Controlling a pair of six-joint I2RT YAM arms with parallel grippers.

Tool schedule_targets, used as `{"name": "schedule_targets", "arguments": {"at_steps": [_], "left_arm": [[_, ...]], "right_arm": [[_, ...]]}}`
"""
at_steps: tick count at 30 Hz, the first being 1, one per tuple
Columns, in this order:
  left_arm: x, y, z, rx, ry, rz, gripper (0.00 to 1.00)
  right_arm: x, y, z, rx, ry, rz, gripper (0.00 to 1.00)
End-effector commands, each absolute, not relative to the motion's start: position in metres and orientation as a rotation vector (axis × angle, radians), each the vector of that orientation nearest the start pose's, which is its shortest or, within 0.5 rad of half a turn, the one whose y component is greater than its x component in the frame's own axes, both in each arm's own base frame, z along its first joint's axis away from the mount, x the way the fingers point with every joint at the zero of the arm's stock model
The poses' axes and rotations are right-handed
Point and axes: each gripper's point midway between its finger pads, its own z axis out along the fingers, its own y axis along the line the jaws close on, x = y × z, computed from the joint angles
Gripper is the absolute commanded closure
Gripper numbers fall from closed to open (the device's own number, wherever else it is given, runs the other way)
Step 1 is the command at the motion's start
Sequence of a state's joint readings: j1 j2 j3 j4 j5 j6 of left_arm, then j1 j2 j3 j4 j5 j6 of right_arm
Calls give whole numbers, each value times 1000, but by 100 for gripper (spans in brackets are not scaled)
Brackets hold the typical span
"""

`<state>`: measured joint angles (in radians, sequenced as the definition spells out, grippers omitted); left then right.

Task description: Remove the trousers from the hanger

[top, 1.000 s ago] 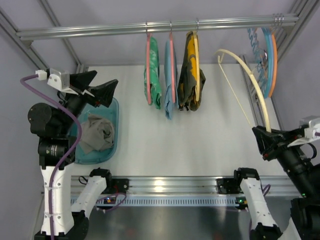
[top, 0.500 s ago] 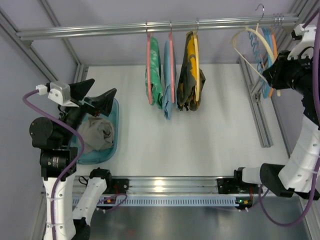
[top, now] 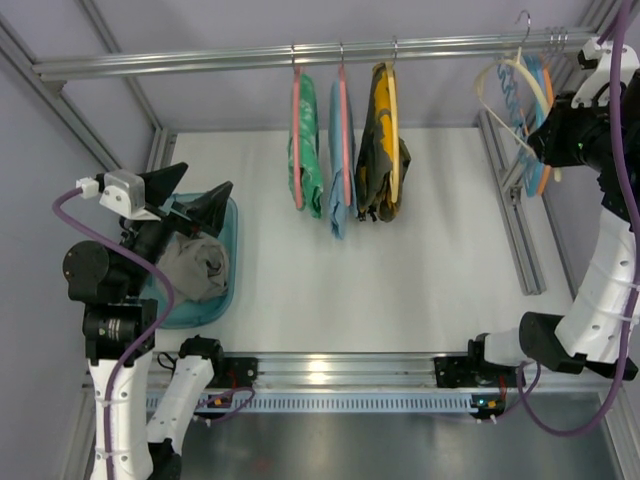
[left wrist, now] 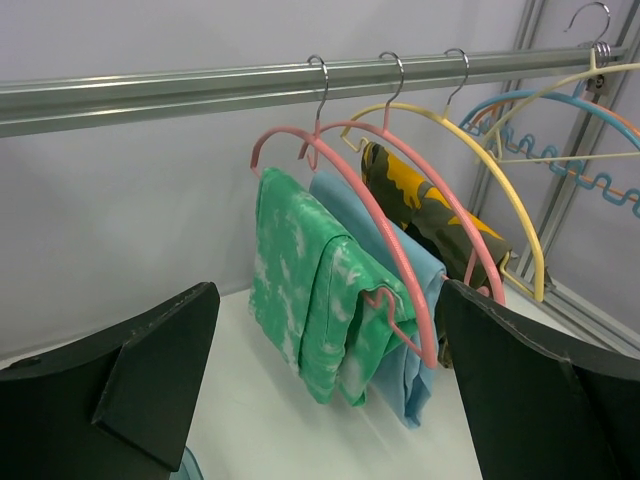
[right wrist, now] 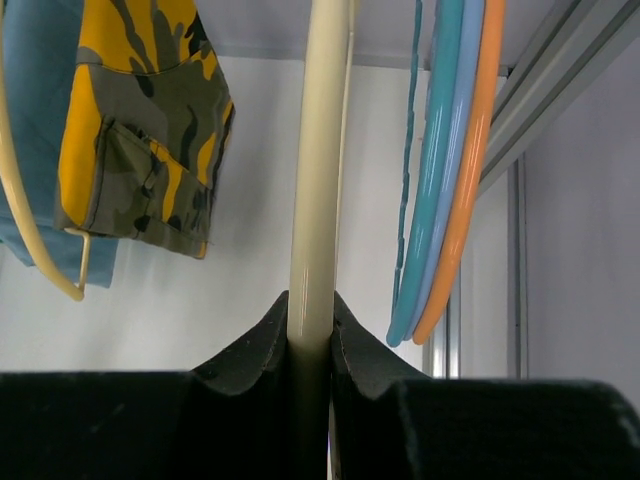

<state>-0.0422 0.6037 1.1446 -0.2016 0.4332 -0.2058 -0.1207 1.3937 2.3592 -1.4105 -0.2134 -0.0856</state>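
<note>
The grey trousers [top: 192,266] lie crumpled in a teal tray [top: 226,290] at the left. My left gripper [top: 192,190] hovers open and empty high above them, its dark fingers [left wrist: 150,370] wide apart in the left wrist view. My right gripper [top: 545,140] is raised at the far right near the rail and is shut on the cream hanger [top: 522,82], which carries nothing. The right wrist view shows the cream hanger bar [right wrist: 318,180] pinched between both pads. The hanger's metal hook [top: 520,22] is up by the rail.
A metal rail [top: 200,60] runs across the back. On it hang a pink hanger with a green garment [top: 305,150], a pink hanger with a blue garment [top: 338,170], a yellow-and-black patterned garment [top: 382,140], and blue and orange hangers [top: 543,100] at far right.
My right arm has swung the cream hanger back from the right front to the rail at the far right. My left gripper has drifted slightly forward over the tray.
</note>
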Motion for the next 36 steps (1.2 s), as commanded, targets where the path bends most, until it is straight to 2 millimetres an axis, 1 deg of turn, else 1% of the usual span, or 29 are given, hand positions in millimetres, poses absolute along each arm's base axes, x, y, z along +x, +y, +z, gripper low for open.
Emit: {"name": "schedule_targets", "arguments": {"at_steps": [1,4,5,8,11,15,16,18,19,20,21,22,23,24,25,27,28,29,30,32,34,35,36], "left_arm": [[206,-88,488,285,1197,-455,2],[206,-88,487,285,1197,-452,2],[205,-88,487,287,1198,-451,2],[205,-87,486,288,1200,-447,2],[206,-88,484,291,1206,-448,2],[207,-88,482,293,1209,-449,2],[208,-88,480,291,1216,-450,2],[208,-88,479,290,1216,-449,2],[209,-88,478,289,1221,-450,2],[209,-88,478,291,1218,-450,2],[209,-89,476,293,1224,-453,2],[210,-89,476,293,1225,-453,2],[210,-89,476,293,1224,-453,2],[210,-89,476,294,1225,-454,2],[212,-89,475,294,1229,-454,2],[212,-89,476,297,1229,-452,2],[212,-89,476,299,1229,-453,2],[212,-89,475,298,1230,-453,2],[213,-89,474,297,1233,-453,2],[214,-89,474,298,1236,-454,2],[215,-91,471,302,1253,-462,2],[216,-91,469,304,1260,-466,2],[216,-92,469,305,1265,-470,2]], "right_arm": [[275,-7,473,-62,1983,72,100],[281,-13,464,-27,2015,88,100],[284,-22,462,4,2023,76,100],[286,-29,458,32,2039,104,100],[290,-30,453,38,2050,115,100],[291,-22,451,1,2055,168,100],[291,-23,447,2,2066,171,100],[290,-23,446,-5,2061,159,100],[291,-24,434,-1,2094,166,100],[283,-23,436,-2,2071,150,100],[286,-25,438,-13,2034,132,100],[287,-25,413,3,2091,148,100],[279,-24,412,5,2077,140,100],[280,-23,408,3,2078,148,100],[279,-23,392,11,2118,160,100],[276,-23,388,15,2117,151,100],[279,-26,382,29,2119,144,100],[277,-27,384,33,2104,128,92],[277,-30,380,43,2105,111,86],[277,-33,383,39,2086,83,73],[276,-36,381,38,2088,59,69],[274,-39,382,47,2088,39,60],[273,-39,383,40,2085,34,58]]}}
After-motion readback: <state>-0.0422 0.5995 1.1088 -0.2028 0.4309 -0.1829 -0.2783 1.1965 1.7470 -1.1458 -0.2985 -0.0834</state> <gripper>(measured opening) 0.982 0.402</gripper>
